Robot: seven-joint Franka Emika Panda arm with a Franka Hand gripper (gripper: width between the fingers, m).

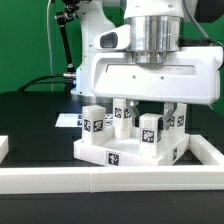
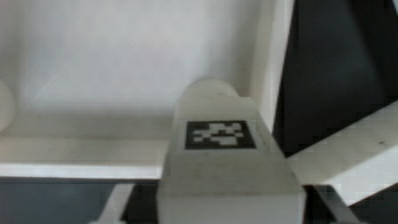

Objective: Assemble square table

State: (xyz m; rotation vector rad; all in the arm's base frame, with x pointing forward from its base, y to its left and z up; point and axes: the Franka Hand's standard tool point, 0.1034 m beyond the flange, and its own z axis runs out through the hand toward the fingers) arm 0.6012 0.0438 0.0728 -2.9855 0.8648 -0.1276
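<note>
Below, a black surface [image 1: 30, 115] fills the middle of the exterior view, bordered along the lower edge by a long white rail [image 1: 110, 182], with a green wall [image 1: 25, 40] across the upper left of the frame. A sheet of printed tags [image 1: 68, 120] lies flat at the middle left. The square table [image 1: 125, 152] sits in the lower centre just behind the rail, lying flat with a tagged edge facing the camera; being square, it shows no clear long axis. Several short legs, such as the one at [image 1: 93, 122], stand upright on it, long axes vertical. The claw's grey fingers show below the arm's white body in the exterior view. In the wrist view a tagged leg [image 2: 219, 160] fills the centre, and I cannot tell whether the claw grips it.
</note>
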